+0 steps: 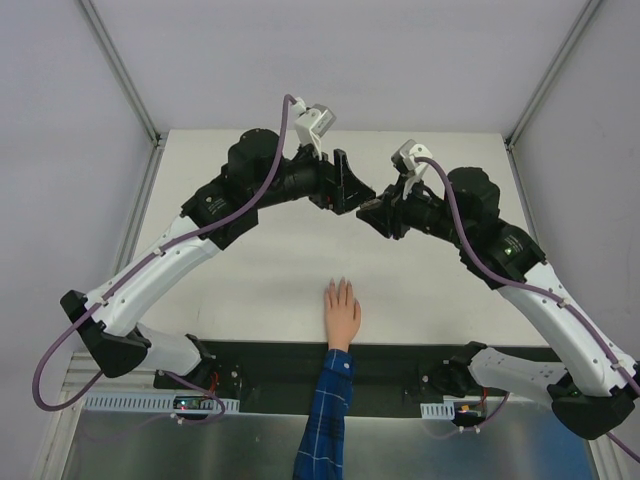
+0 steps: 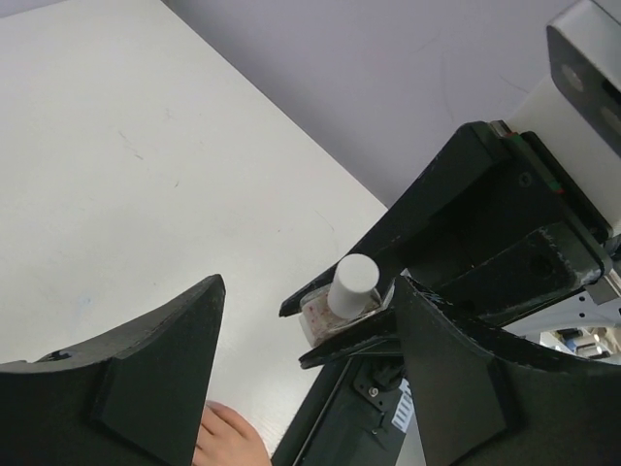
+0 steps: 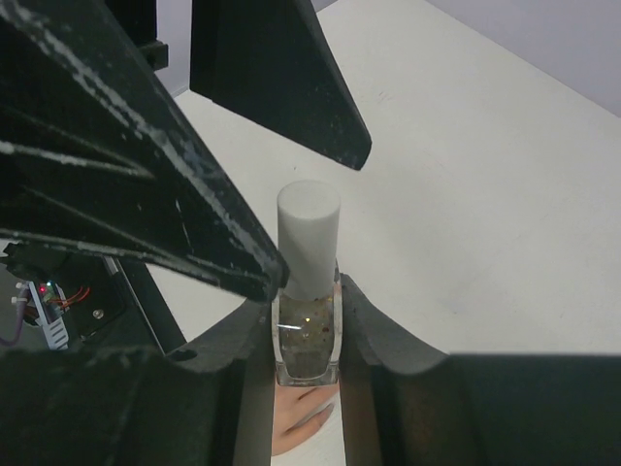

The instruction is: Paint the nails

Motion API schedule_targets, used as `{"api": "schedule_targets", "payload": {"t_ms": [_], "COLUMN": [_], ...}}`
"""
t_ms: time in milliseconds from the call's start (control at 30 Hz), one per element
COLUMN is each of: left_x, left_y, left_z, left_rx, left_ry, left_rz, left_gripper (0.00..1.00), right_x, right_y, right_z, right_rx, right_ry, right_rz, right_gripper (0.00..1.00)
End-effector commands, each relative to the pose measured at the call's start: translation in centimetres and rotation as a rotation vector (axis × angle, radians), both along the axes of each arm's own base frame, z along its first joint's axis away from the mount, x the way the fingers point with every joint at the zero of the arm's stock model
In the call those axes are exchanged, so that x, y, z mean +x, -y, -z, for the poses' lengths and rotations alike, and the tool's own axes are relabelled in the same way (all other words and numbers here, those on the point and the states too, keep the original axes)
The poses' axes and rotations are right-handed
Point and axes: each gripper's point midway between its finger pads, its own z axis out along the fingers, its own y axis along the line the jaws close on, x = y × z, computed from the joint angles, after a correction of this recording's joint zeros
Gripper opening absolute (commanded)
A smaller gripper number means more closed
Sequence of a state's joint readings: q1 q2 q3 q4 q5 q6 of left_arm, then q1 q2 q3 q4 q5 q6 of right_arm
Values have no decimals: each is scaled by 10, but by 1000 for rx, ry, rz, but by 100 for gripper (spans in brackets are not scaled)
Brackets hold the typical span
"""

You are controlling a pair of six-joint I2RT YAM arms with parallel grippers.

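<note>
Grips a small polish bottle (image 3: 309, 349) in the right gripper (image 3: 307, 316), jaws closed against its glass sides, at the centre of the right wrist view. Holds it upright, white cap (image 3: 309, 233) standing clear above the fingers. Meets the left gripper (image 1: 345, 185) tip to tip just above centre in the overhead view. Holds the left gripper's jaws apart, one on each side of the cap: one finger (image 3: 146, 165) right beside the cap's left edge, the other (image 3: 281, 87) well off at upper centre. Cannot tell whether the nearer finger touches. Shows the mannequin hand (image 1: 341, 312) flat on the table (image 1: 230, 280), palm down, at lower centre, below both grippers, plaid sleeve (image 1: 328, 410) running to the bottom edge. Points the nails (image 1: 338, 284) toward the top of the frame, well apart from the bottle; too small to show any polish.
</note>
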State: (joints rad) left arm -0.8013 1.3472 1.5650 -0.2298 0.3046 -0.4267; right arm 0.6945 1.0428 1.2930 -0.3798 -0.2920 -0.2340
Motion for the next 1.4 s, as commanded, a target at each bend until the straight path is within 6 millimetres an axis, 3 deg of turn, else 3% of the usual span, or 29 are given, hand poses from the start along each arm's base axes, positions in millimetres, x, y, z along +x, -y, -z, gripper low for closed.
{"api": "schedule_targets", "payload": {"t_ms": [0, 233, 333, 367, 500, 533, 600, 633, 667, 767, 900, 933, 967, 1100, 1233, 1367], "left_x": [-7, -15, -30, -47, -92, -101, -121, -124, -128, -135, -132, -129, -126, -112, -94, -62], "left_y": [12, 24, 28, 29, 23, 21, 14, 12, 11, 7, 7, 7, 7, 3, -5, -11], "left_z": [-23, -17, -12, -14, -15, -11, -8, -9, -9, -14, -15, -17, -19, -30, -42, -53], "left_rx": [-35, -28, -28, -44, -87, -91, -113, -119, -124, -145, -148, -148, -149, -157, -167, -177], "left_ry": [61, 43, 51, 53, 126, 134, 144, 145, 143, 152, 153, 152, 146, 112, 132, 139], "left_rz": [36, 106, 220, 331, 658, 720, 858, 882, 906, 946, 905, 878, 862, 767, 607, 354], "left_gripper": [66, 19, 5, 0, 0, 0, 0, 0, 0, 0, 0, 5, 27, 65, 86, 93], "right_x": [-1, -7, -16, -20, -60, -94, -130, -153, -157, -165, -155, -147, -145, -119, -72, -45], "right_y": [1, 3, 4, 4, -5, -12, -15, -11, -12, -9, -9, -12, -12, -13, -12, -9], "right_z": [-32, -36, -40, -41, -53, -51, -66, -64, -74, -70, -63, -61, -55, -40, -25, -23], "right_rx": [52, 74, 87, 93, 172, 199, 274, 289, 318, 323, 307, 294, 273, 187, 103, 79], "right_ry": [73, 73, 82, 84, 109, 84, 65, 12, 48, 2, 5, 41, 3, 17, 34, 29], "right_rz": [5, -7, -36, -51, -283, -494, -716, -858, -911, -937, -864, -832, -808, -668, -414, -276], "right_gripper": [0, 0, 0, 0, 0, 0, 0, 0, 0, 0, 0, 0, 0, 0, 0, 1]}}
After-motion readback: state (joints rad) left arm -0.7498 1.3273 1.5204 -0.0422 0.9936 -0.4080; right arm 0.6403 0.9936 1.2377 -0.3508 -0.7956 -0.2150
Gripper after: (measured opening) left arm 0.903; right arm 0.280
